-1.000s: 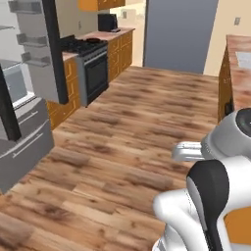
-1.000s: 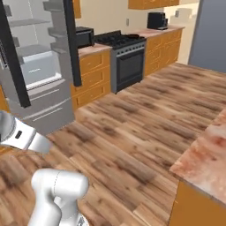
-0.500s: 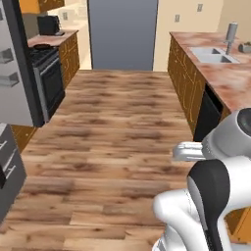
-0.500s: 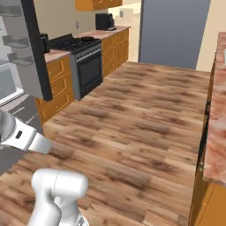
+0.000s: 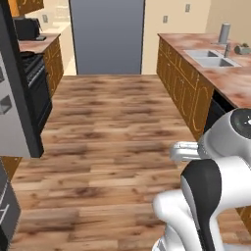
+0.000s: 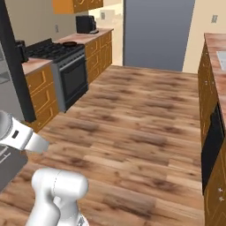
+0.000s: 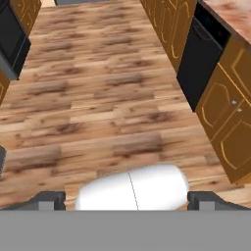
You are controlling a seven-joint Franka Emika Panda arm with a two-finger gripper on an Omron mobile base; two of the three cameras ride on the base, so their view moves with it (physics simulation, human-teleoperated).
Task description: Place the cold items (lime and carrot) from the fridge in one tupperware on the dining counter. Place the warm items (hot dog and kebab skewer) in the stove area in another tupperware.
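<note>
My gripper is open, its two dark fingertips far apart with nothing between them, pointing down at bare wooden floor. The fridge's dark open door edge stands at the left. Further along the left wall is the stove, with a dark pan on its top. The lime, carrot, hot dog, kebab skewer and tupperware are out of view.
A counter with a sink and wooden cabinets runs along the right, with a black dishwasher front in it. A grey doorway panel closes the far end. Wooden floor lies open between the two sides.
The whole picture has swung: the base has turned to the right, so the fridge and stove slid to the left and the sink counter came in. The gripper stays open.
</note>
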